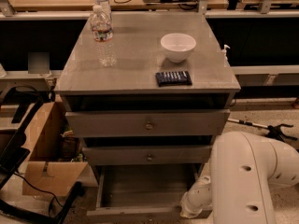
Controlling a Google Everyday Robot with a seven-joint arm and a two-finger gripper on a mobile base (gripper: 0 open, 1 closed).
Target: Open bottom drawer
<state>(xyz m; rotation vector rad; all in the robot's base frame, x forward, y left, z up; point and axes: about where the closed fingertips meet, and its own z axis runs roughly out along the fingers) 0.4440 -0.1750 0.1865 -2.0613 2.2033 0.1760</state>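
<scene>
A: Where's the bottom drawer [145, 190]?

B: Lowest of three in the grey desk [135, 55], under the middle drawer [149, 155] and the top drawer [148, 123]. It stands pulled well out, with its plain grey inside showing and nothing visible in it.

A: And the claw [189, 211]?

B: Down at the drawer's front right corner, at the end of the white arm [247, 181]. Whether it's open or closed I cannot tell.

A: How would the drawer handle?

B: I'd guess stiff and boxy, light since it looks empty, and sliding straight on its runners. The knob on its front isn't visible here, as the panel sits at the very bottom of the view, so the front lip by the corner looks like the sensible hold.

A: Room to move?

B: Floor in front seems open. A cardboard box [46, 171] sits close on one side and the arm's own bulk crowds the other. I'd pull straight outwards, because a crooked tug could rock the bottle [103, 34] and the bowl [178, 46] up on top
</scene>
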